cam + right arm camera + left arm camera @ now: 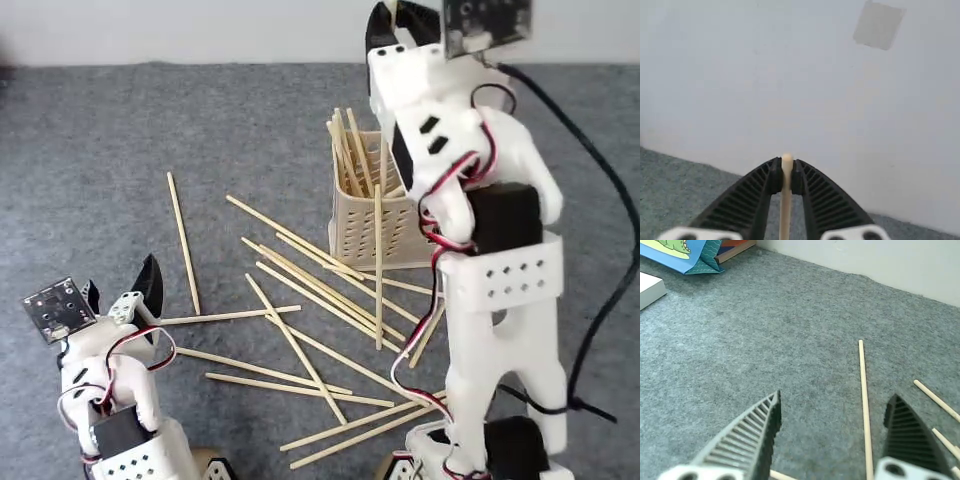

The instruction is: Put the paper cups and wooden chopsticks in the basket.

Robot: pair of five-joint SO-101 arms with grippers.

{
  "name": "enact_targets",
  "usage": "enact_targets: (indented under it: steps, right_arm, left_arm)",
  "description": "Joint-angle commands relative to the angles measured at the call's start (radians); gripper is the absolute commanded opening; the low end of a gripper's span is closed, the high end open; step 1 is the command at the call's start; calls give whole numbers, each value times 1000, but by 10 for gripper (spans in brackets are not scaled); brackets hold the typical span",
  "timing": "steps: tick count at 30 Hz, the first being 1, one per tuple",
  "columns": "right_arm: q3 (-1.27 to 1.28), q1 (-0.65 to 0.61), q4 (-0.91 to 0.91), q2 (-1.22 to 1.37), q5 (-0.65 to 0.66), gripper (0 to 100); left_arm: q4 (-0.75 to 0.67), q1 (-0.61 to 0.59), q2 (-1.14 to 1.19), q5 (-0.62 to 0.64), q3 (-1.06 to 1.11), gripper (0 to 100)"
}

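Left gripper (122, 287) at 8 o'clock, jaws wide apart over the carpet (765, 330). Loose chopsticks (296, 350) lie scattered from centre to 6. The basket (355, 235) at 2 holds several. Right gripper (786, 175), at 1, is clamped on one chopstick (785, 210).

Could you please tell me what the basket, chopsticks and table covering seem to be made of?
The basket looks like matte beige plastic, judging by its even rows of small holes. The chopsticks look like pale bare wood or bamboo, thin and matte. The table covering seems fuzzy grey felt or carpet.
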Motion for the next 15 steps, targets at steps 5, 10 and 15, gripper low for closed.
enact_targets:
  steps: [5,10,15]
  right_arm:
    - [-54,7,62,-35,-9,142]
    - [-54,7,193,-125,-9,100]
    - [-52,-13,394,-162,-8,101]
  left_arm:
    - [3,0,-15,-9,-12,316]
    - [3,0,-15,-9,-12,316]
    - [3,0,-15,-9,-12,316]
